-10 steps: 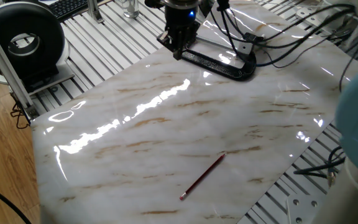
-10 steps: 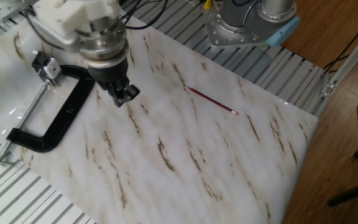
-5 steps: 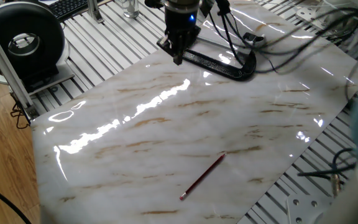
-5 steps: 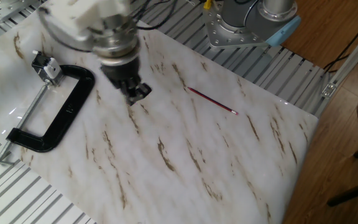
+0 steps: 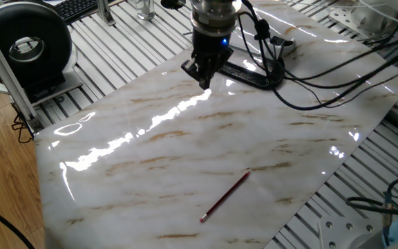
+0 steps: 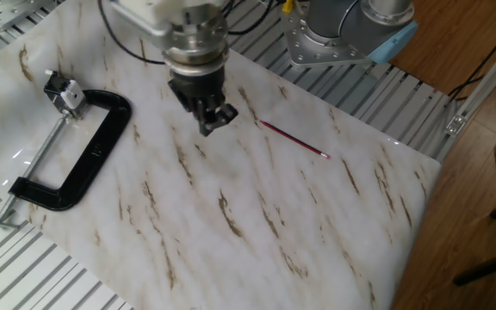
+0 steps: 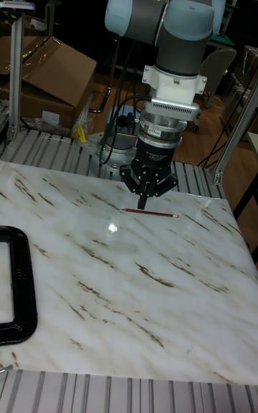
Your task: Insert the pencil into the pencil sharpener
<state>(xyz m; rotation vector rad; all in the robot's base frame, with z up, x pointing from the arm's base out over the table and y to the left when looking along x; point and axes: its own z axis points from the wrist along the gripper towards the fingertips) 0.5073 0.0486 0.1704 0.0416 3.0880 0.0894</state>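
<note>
Pencil: we are seeing the dark red pencil lying flat on the marble-patterned table top, alone and untouched; in the other fixed view the pencil is sitting near the slab edge closest to the robot's base, its pale end pointing away from the gripper; in the tall fixed view the pencil is showing as a thin line just below the fingertips.

Gripper: we are finding the gripper hanging above the slab, between the pencil and the clamp, nearer the pencil; the gripper is pointing downward, carrying nothing; its fingers are appearing drawn together into one dark tip, with no gap that we are able to make out; in the tall fixed view the gripper is overlapping the pencil's line, yet the other views are showing them apart.

Clamp: a black C-clamp is lying flat on the slab, on the far side of the gripper from the pencil, its silver screw running alongside.

Surroundings: black cables are trailing across the slab corner beyond the clamp; a black round device is standing off the slab, well apart from the pencil.
</note>
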